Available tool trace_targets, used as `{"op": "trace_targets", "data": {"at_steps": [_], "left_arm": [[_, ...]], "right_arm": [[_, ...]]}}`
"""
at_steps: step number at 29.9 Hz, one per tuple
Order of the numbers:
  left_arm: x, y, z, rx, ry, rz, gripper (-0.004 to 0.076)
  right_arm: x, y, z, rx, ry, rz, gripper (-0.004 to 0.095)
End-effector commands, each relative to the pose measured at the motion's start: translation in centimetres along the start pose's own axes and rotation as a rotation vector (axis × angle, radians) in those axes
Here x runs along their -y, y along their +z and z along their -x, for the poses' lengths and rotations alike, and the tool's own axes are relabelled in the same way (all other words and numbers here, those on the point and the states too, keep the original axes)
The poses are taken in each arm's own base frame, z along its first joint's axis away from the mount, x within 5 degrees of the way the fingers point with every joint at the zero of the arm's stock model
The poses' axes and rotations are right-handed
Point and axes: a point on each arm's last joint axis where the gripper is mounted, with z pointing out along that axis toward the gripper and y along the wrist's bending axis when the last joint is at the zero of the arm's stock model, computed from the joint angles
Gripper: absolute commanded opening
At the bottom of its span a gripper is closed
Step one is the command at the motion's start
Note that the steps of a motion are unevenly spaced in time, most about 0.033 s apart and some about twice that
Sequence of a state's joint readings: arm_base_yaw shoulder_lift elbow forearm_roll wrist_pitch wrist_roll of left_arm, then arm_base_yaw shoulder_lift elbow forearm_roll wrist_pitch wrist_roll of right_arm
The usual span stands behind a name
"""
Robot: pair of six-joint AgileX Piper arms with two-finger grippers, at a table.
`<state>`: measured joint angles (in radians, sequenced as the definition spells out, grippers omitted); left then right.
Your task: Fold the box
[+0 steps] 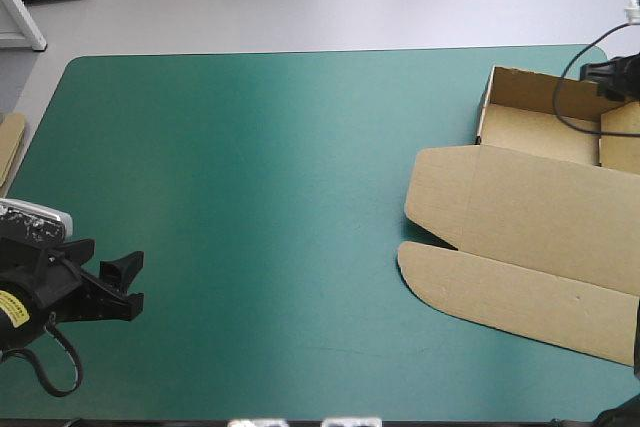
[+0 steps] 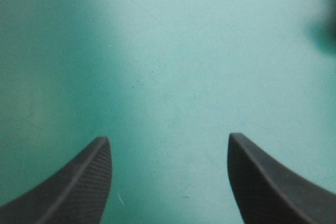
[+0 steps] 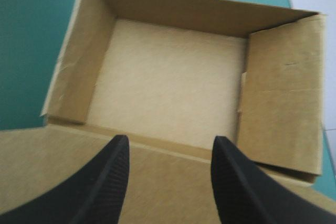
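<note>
Fingers of the right hand (image 3: 169, 142) are standing apart, gripping nothing, hovering over the box (image 3: 168, 82) where its flat lid is meeting the tray. The box is lying at the far right of the bench (image 1: 250, 177), matte brown board with raised walls and round-cornered lid flaps, its right side running out of the high view. The left hand (image 2: 168, 140) is hanging wide open and empty, well apart, over bare teal-green cover (image 2: 173, 51).

Box (image 1: 500, 177) lies on table (image 1: 250, 197), right side: tray (image 1: 535, 132) toward far edge, lid (image 1: 560, 217) flat before it. Right gripper (image 3: 169, 139) is above the lid, tray ahead. Left gripper (image 1: 138, 282) is near the near-left corner. Board (image 1: 10, 142) sits at left edge.
</note>
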<state>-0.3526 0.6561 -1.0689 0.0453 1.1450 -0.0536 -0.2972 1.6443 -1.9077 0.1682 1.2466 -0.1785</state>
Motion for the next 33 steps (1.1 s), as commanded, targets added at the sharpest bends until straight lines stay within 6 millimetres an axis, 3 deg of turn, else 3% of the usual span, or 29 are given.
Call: {"op": "trace_targets", "data": {"at_steps": [1,6,11,16,24,28,33], "left_arm": [[-0.2,-0.5,1.3,0.119,0.012,0.024,0.0459],[-0.8,-0.5,1.2,0.101,0.042,0.093,0.0457],[-0.9,-0.3,0.5,0.060,0.046,0.102,0.0457],[-0.9,0.7,-1.5,0.050,0.043,0.093,0.0456],[-0.9,1.6,-5.2,0.076,0.049,0.083,0.0415],[-0.6,1.7,-7.0,0.103,0.030,0.045,0.0415],[-0.3,1.7,-8.5,0.206,0.004,-0.003,0.0407]], "right_arm": [[-4.3,-4.7,-1.9,0.113,-0.115,0.078,0.0435],[-9.5,-9.1,-6.6,0.310,-0.228,0.231,0.0434],[-11.9,-11.6,-12.6,0.462,-0.289,0.372,0.0435],[-11.2,-12.8,-18.4,0.590,-0.284,0.450,0.0400],[-9.2,-10.3,-26.0,0.573,-0.359,0.405,0.0372],[-8.4,-9.6,-28.8,0.558,-0.368,0.396,0.0371],[-7.9,-8.8,-30.6,0.562,-0.379,0.383,0.0362]]}}
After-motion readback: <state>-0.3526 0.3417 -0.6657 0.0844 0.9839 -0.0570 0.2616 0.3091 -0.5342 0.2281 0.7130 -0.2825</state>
